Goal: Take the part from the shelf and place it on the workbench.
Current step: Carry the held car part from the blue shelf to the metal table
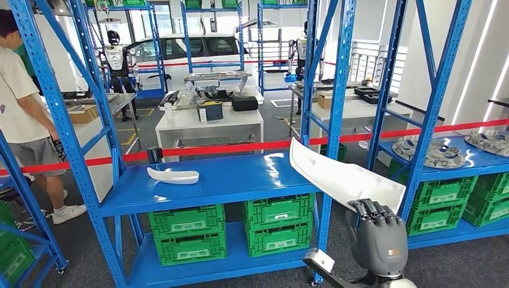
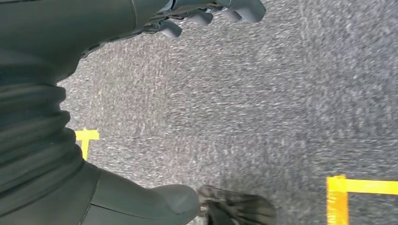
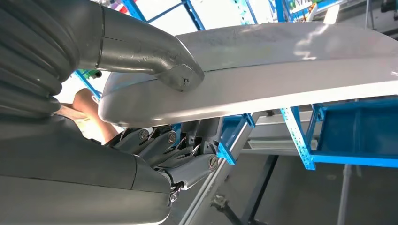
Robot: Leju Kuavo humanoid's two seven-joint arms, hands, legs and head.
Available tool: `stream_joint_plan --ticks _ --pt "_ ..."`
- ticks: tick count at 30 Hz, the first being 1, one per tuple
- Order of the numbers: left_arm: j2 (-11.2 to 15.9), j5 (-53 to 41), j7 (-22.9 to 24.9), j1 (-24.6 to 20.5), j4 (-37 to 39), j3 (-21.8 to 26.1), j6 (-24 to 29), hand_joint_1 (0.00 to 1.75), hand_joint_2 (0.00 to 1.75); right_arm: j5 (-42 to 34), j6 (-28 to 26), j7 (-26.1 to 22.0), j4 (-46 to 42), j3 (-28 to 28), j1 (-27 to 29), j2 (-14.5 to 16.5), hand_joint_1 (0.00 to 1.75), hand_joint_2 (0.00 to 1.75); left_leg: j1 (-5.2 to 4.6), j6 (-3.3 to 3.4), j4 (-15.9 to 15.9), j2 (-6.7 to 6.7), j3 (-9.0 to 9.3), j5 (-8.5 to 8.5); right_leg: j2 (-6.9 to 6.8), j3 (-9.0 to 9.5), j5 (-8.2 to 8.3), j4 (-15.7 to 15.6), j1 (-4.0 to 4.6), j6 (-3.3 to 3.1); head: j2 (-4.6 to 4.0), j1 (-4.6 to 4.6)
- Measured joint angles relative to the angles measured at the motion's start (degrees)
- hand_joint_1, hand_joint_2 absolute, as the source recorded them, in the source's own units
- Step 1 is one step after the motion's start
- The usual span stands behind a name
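— Where is the part?

— In my right hand [image 1: 378, 237]. My fingers [image 1: 373, 209] curl over the near edge of the long white panel [image 1: 345, 177], my thumb [image 3: 155, 58] presses on its other face, so it is clamped between them. It slants up and away from the hand, in the air in front of the blue shelf [image 1: 222, 180].

— And your left hand [image 2: 206, 14]?

— It hangs over grey carpet [image 2: 244, 103], fingers loosely apart, holding nothing.

— What lies farther off?

— A smaller white part [image 1: 173, 175] rests on that shelf, green crates [image 1: 187, 231] below it, red tape [image 1: 234, 147] behind. A person [image 1: 24, 108] stands beyond the rack.
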Motion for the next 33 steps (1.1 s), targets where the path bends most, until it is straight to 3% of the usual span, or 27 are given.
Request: stream_joint_plan --ticks 1,2,4,5,7,9,10,11,12,14,15,16,17,18,19,20,22,23,25,26,28,30,31,32,33 --pt "0.0 -0.2 -0.1 0.0 0.0 0.0 -0.1 0.0 1.75 0.0 0.0 0.1 0.0 0.0 0.2 0.0 1.47 1.75 0.04 -0.08 1.2 0.0 0.49 0.34 0.0 -0.81 0.61 0.0 0.0 0.08 0.0 -0.03" --pt "0.0 -0.4 -0.3 0.0 0.0 0.0 -0.1 0.0 1.75 0.0 0.0 0.1 0.0 0.0 0.3 0.0 1.47 1.75 0.08 -0.07 0.5 0.0 1.93 1.6 0.0 -1.62 1.22 0.1 0.0 0.22 0.0 -0.03" --pt "0.0 -0.8 -0.6 -0.1 0.0 0.0 -0.1 0.0 1.75 0.0 0.0 0.2 -0.1 0.0 0.6 0.0 1.47 1.75 0.1 0.24 -6.2 -0.04 7.31 3.73 0.01 -2.97 2.34 0.2 0.01 0.62 0.0 -0.03" --pt "0.1 -1.0 -0.7 -0.1 -0.1 0.0 -0.1 0.0 1.75 0.0 0.0 0.2 -0.2 0.0 0.7 0.0 1.47 1.75 0.0 0.55 -10.3 -0.1 10.17 3.7 -0.01 -3.45 2.82 0.3 0.05 0.9 0.0 -0.02" --pt "0.1 -1.0 -0.8 -0.2 -0.1 0.0 -0.1 0.0 1.75 0.1 -0.1 0.3 -0.4 -0.1 0.8 0.0 1.47 1.75 -0.3 1.33 -15.3 -0.24 12.97 2.84 -0.06 -3.93 3.85 0.3 0.09 1.56 0.0 0.01" --pt "0.1 -1.0 -0.5 -0.1 0.0 0.0 -0.1 0.0 1.75 0.1 -0.1 0.3 -0.4 -0.1 1.1 0.0 1.47 1.75 -0.48 2.32 -15.9 -0.2 12.53 3.43 -0.05 -4.11 4.83 -0.1 -0.01 2.34 0.0 0.02" --pt "0.1 -1.0 -0.4 0.0 0.0 0.0 -0.2 0.0 1.75 0.1 -0.2 0.4 -0.4 -0.2 1.3 -0.1 1.47 1.75 -0.45 2.86 -16.0 -0.06 12.3 3.99 0.02 -4.37 4.56 0.2 -0.12 2.71 0.0 0.03" --pt "0.1 -1.0 -0.2 0.0 0.0 0.0 -0.2 0.0 1.75 0.1 -0.3 0.5 -0.4 -0.2 1.5 -0.1 1.47 1.75 -0.37 3.37 -16.1 0.08 11.89 4.61 0.11 -4.9 3.29 1.2 -0.18 3.01 0.0 0.05" --pt "0.1 -0.9 -0.1 0.0 0.0 0.0 -0.2 0.0 1.75 0.1 -0.4 0.6 -0.4 -0.2 1.6 -0.1 1.47 1.75 -0.29 3.77 -16.2 0.24 11.31 5.27 0.19 -5.76 1.02 3.4 -0.27 3.25 0.0 0.07" --pt "0.2 -0.9 0.2 0.0 0.0 0.0 -0.1 0.0 1.75 0.1 -0.7 0.7 -0.4 -0.2 1.9 -0.1 1.47 1.75 -0.38 4.17 -16.0 0.37 9.65 6.53 0.28 -7.95 -4.75 10.8 -0.31 3.6 0.0 0.11" --pt "0.2 -0.9 0.2 0.0 0.0 0.0 -0.1 0.0 1.75 0.1 -0.8 0.7 -0.4 -0.2 2.1 -0.1 1.47 1.75 -0.43 4.2 -15.9 0.4 8.72 7.16 0.29 -8.69 -6.56 14.4 -0.33 3.71 0.0 0.11" --pt "0.2 -0.9 0.3 0.1 0.0 0.0 -0.1 0.0 1.75 0.0 -0.9 0.8 -0.4 -0.2 2.3 -0.1 1.47 1.75 -0.46 4.17 -15.7 0.41 7.79 7.77 0.3 -8.72 -7.05 16.7 -0.32 3.75 0.0 0.12" --pt "0.2 -0.8 0.3 0.1 0.0 0.0 0.0 0.0 1.75 0.0 -0.9 0.8 -0.4 -0.2 2.4 -0.1 1.47 1.75 -0.47 4.08 -15.5 0.43 6.88 8.3 0.3 -7.79 -6.35 17.1 -0.31 3.72 0.0 0.13" --pt "0.1 -0.8 0.3 0.1 0.0 0.0 0.0 0.0 1.75 0.0 -0.9 0.8 -0.4 -0.2 2.5 -0.1 1.47 1.75 -0.46 3.96 -15.2 0.44 6.02 8.78 0.3 -5.86 -5.0 15.4 -0.31 3.63 0.0 0.13" --pt "0.1 -0.9 0.4 0.1 0.0 0.0 0.0 0.0 1.75 0.0 -0.9 0.8 -0.4 -0.2 2.4 -0.1 1.47 1.75 -0.45 3.79 -14.9 0.45 5.24 9.22 0.29 -2.86 -3.81 11.8 -0.31 3.5 0.0 0.13" --pt "0.1 -0.9 0.4 0.1 0.0 0.0 0.1 0.0 1.75 0.0 -0.9 0.8 -0.4 -0.2 2.2 -0.1 1.47 1.75 -0.52 3.55 -14.6 0.43 4.53 9.61 0.29 0.37 -3.61 7.3 -0.2 3.27 0.0 0.13" --pt "0.1 -1.0 0.4 0.0 0.0 0.0 0.1 0.0 1.75 0.0 -0.9 0.8 -0.5 -0.3 2.2 -0.1 1.47 1.75 -0.6 2.9 -14.2 0.39 3.73 10.45 0.35 4.36 -4.32 1.1 0.07 2.58 0.0 0.11" --pt "0.1 -1.0 0.5 0.0 0.0 0.0 0.1 0.0 1.75 0.0 -1.0 0.8 -0.5 -0.3 2.3 -0.1 1.47 1.75 -0.61 2.52 -14.3 0.37 3.55 10.9 0.42 4.68 -4.7 0.0 0.24 2.16 0.0 0.1" --pt "0.2 -1.0 0.6 0.2 0.0 0.0 0.1 0.0 1.75 0.0 -1.1 0.8 -0.5 -0.4 2.5 0.0 1.47 1.75 -0.52 1.75 -14.5 0.31 3.25 11.62 0.47 3.96 -3.87 -0.1 0.16 1.28 -0.01 0.1" --pt "0.2 -1.0 0.7 0.2 0.1 0.0 0.1 0.0 1.75 0.0 -1.1 0.7 -0.5 -0.4 2.7 0.0 1.47 1.75 -0.48 1.37 -14.1 0.24 2.82 11.01 0.42 3.52 -3.28 -0.2 0.06 0.82 -0.01 0.06" --pt "0.3 -1.0 0.7 0.3 0.1 0.0 0.1 0.0 1.75 0.0 -1.3 0.7 -0.6 -0.4 2.8 0.1 1.47 1.75 -0.29 0.69 -10.2 0.11 1.2 6.92 0.32 2.34 -2.04 -0.4 -0.13 0.12 -0.01 -0.02" --pt "0.2 -1.0 0.6 0.3 0.1 0.0 0.0 0.0 1.75 0.0 -1.6 0.6 -0.6 -0.4 2.8 0.1 1.47 1.75 -0.14 0.18 -3.0 0.07 -0.59 1.86 0.31 0.96 -0.95 -0.3 -0.05 -0.11 0.0 -0.09" --pt "0.2 -1.0 0.5 0.3 0.1 0.0 0.0 0.0 1.75 0.0 -1.7 0.6 -0.6 -0.4 2.9 0.1 1.47 1.75 -0.11 0.05 -0.1 0.07 -0.87 0.81 0.32 0.22 -0.39 -0.3 0.0 -0.09 0.0 -0.09" --pt "0.2 -1.0 0.4 0.3 0.1 0.0 0.0 0.0 1.75 0.0 -1.7 0.5 -0.5 -0.4 2.9 0.1 1.47 1.75 -0.11 0.02 1.3 0.07 -0.49 0.82 0.32 -0.51 0.16 -0.3 0.04 -0.05 0.0 -0.1" --pt "0.2 -1.0 0.3 0.3 0.1 0.0 0.0 0.0 1.75 0.0 -1.7 0.4 -0.5 -0.4 2.9 0.1 1.47 1.75 -0.12 0.11 0.7 0.07 0.95 1.86 0.33 -1.25 0.72 -0.2 0.09 0.03 0.0 -0.1"
